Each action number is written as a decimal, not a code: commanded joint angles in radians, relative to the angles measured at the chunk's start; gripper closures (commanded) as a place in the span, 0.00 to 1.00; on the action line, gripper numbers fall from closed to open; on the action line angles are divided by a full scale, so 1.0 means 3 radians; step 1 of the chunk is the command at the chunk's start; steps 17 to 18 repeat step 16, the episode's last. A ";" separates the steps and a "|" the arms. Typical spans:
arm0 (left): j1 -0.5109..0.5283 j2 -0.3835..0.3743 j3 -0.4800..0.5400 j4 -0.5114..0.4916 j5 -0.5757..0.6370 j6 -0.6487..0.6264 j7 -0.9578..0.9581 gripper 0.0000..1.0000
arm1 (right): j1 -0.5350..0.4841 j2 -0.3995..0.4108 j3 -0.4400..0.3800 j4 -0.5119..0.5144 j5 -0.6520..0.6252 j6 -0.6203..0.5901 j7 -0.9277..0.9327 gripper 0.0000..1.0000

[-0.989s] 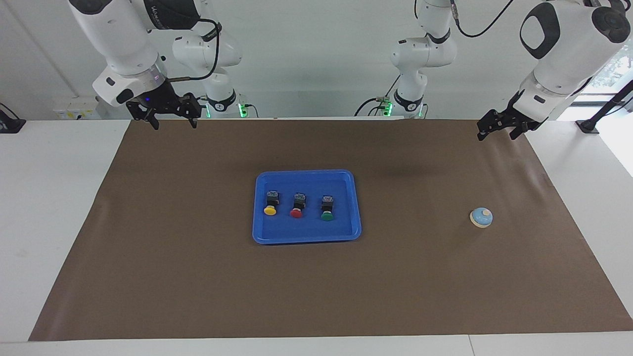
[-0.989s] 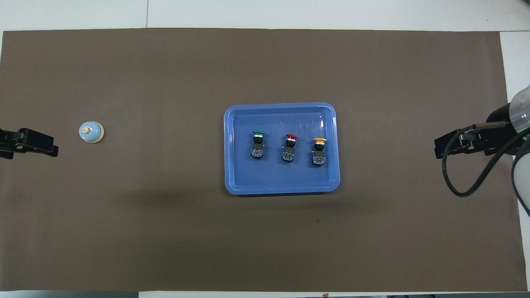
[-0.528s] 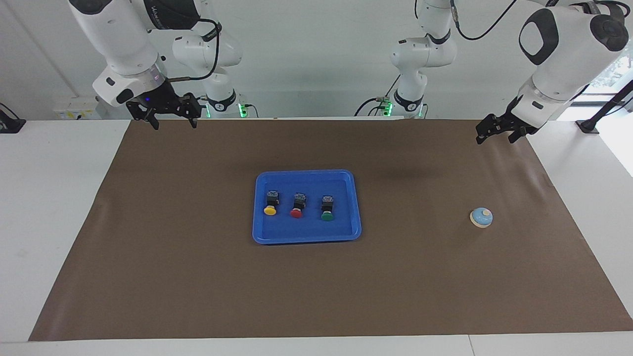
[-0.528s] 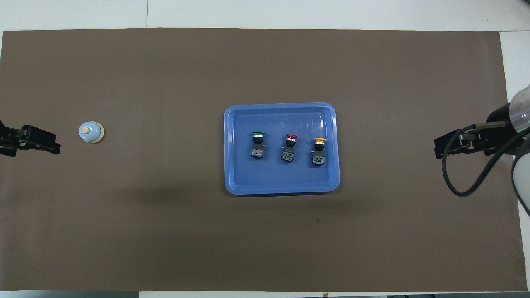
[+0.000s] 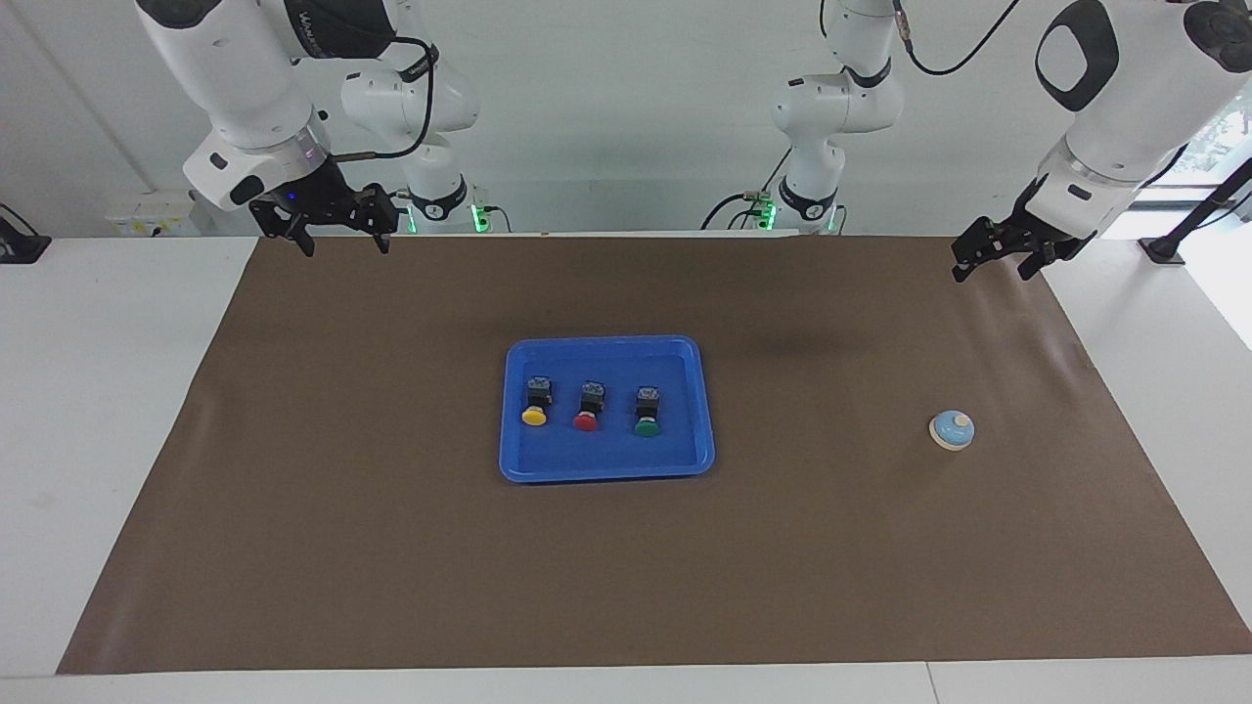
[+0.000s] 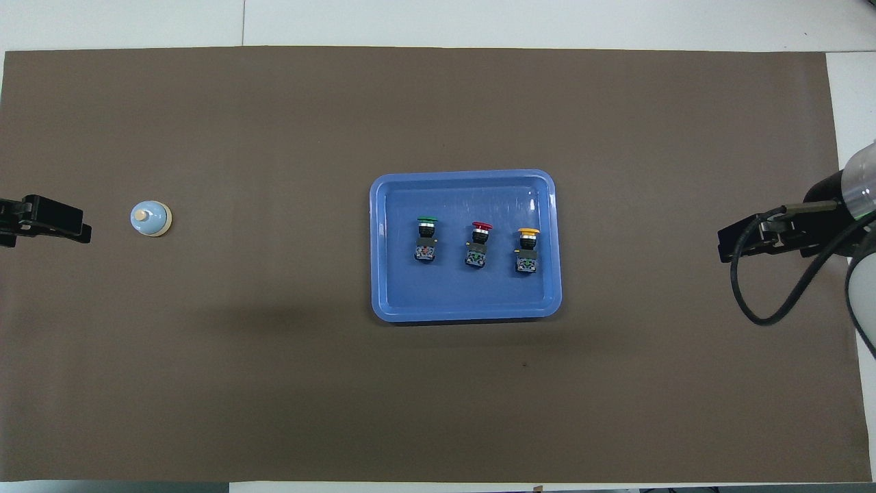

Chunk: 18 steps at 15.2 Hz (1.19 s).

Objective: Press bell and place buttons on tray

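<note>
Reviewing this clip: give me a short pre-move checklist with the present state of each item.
1. All three buttons lie in the tray: green button, red button, yellow button: ok.
2. Bell sits upright on the brown mat, toward the left arm's end: ok.
3. Left gripper open, holding nothing, raised apart from the bell: ok.
4. Right gripper open, holding nothing, waiting at its own end: ok.
5. Bell already pressed: cannot tell.

Two glossy white arms (image 5: 235,78) with black cables and black tools.
</note>
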 commanded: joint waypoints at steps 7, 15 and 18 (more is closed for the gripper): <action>0.0026 0.0065 -0.0139 0.0102 0.0020 -0.0005 -0.0002 0.00 | -0.0068 0.0005 0.0041 0.0006 0.0026 -0.0027 -0.0067 0.00; 0.0026 0.0070 -0.0144 0.0113 -0.0006 -0.0020 -0.0007 0.00 | -0.0068 0.0005 0.0041 0.0006 0.0026 -0.0027 -0.0067 0.00; 0.0026 0.0065 -0.0144 0.0113 -0.0011 -0.0020 -0.0007 0.00 | -0.0068 0.0005 0.0041 0.0006 0.0026 -0.0027 -0.0067 0.00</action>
